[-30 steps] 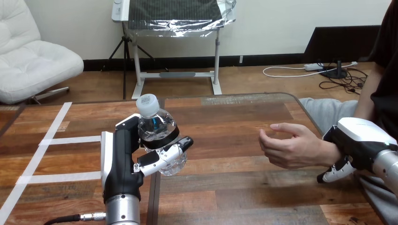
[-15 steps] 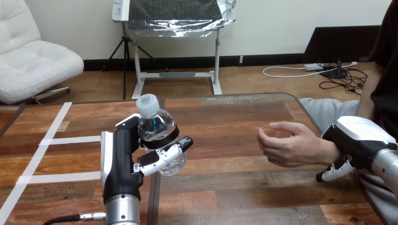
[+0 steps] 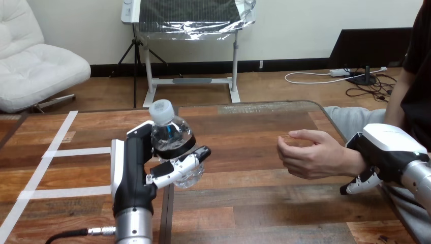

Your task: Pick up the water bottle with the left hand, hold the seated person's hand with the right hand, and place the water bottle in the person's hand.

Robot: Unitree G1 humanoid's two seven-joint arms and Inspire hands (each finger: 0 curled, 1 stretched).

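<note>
A clear water bottle (image 3: 172, 143) with a white cap and a dark label band stands upright in my left hand (image 3: 132, 170), lifted off the wooden table (image 3: 254, 203). The fingers (image 3: 178, 168) curl round its lower half. At the right, the person's hand (image 3: 307, 155) hovers over the table, half curled, with its opening facing the bottle. My right hand (image 3: 387, 151) sits over the person's wrist, and its fingers (image 3: 360, 184) hook under it. A gap of bare table separates the bottle from the person's hand.
White tape lines (image 3: 61, 151) mark the table's left part. A dark seam (image 3: 167, 213) runs down the tabletop below the bottle. The table's far edge (image 3: 254, 103) lies beyond both hands, and its right edge (image 3: 335, 127) passes near the person's hand.
My left hand has kept the bottle in about the same spot. The person's hand and my right hand on the wrist have drifted slightly left.
</note>
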